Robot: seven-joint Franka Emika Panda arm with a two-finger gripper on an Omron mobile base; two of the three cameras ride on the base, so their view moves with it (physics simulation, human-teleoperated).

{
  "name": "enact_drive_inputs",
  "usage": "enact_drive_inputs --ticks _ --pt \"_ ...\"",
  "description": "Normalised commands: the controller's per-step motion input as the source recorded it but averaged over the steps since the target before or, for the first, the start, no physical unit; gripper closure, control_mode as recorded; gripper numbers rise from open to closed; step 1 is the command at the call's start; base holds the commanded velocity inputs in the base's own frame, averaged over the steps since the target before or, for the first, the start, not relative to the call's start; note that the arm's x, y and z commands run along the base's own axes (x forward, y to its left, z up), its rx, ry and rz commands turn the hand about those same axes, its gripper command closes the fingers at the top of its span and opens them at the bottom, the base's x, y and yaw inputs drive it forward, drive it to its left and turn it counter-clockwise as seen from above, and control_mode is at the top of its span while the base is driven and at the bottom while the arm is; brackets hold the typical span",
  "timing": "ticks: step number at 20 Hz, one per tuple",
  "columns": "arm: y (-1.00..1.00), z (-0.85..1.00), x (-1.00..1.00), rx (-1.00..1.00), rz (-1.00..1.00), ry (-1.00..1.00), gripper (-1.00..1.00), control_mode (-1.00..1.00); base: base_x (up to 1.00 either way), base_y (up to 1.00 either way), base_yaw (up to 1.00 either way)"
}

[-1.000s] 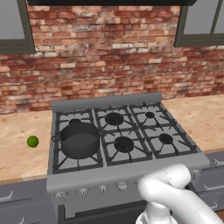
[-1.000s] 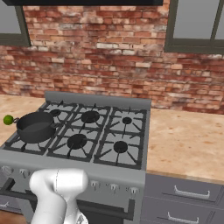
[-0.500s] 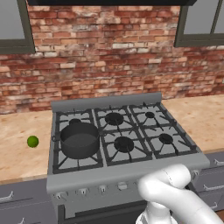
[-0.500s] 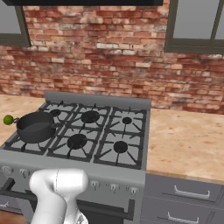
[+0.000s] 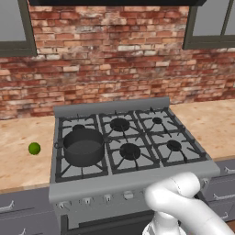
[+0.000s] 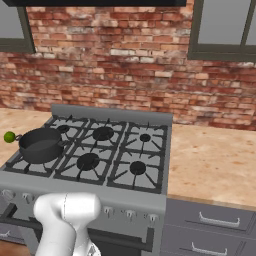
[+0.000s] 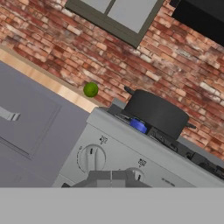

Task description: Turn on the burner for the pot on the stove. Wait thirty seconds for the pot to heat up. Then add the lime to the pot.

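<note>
The dark grey pot [image 5: 83, 146] stands on the front left grate of the stove [image 5: 137, 180], also seen from the other side as pot [image 6: 41, 145] and stove [image 6: 150, 120]. In the hand view a small blue flame shows at the burner [image 7: 138, 126] right under the pot [image 7: 157, 112]. The lime [image 5: 34, 148] lies on the counter left of the stove, apart from the pot; lime [image 6: 9, 136], lime [image 7: 91, 89]. My gripper [image 7: 110, 177] is low in front of the knob row, fingers together, with the leftmost knob [image 7: 92, 157] just beside it.
Wooden counter [image 5: 20, 167] runs left of the stove and counter [image 6: 215, 165] right of it. Grey drawers [image 6: 210, 222] sit below. A brick wall [image 5: 114, 64] with windows backs everything. My white arm [image 5: 183, 204] bends down in front of the oven.
</note>
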Motion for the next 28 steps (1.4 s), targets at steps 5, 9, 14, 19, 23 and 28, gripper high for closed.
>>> enact_drive_inputs --ticks 5,9,14,19,23,28 --pt "0.00 0.00 0.00 0.00 0.00 0.00 1.00 -1.00 0.00 0.00 0.00" --pt "0.00 0.00 0.00 0.00 0.00 0.00 1.00 -1.00 0.00 0.00 0.00" --pt "0.00 0.00 0.00 0.00 0.00 0.00 1.00 -1.00 0.00 0.00 0.00" --pt "0.00 0.00 0.00 0.00 0.00 0.00 1.00 -1.00 0.00 0.00 0.00" --pt "0.00 0.00 0.00 0.00 0.00 0.00 1.00 -1.00 0.00 0.00 0.00" --pt "0.00 0.00 0.00 0.00 0.00 0.00 1.00 -1.00 0.00 0.00 0.00"
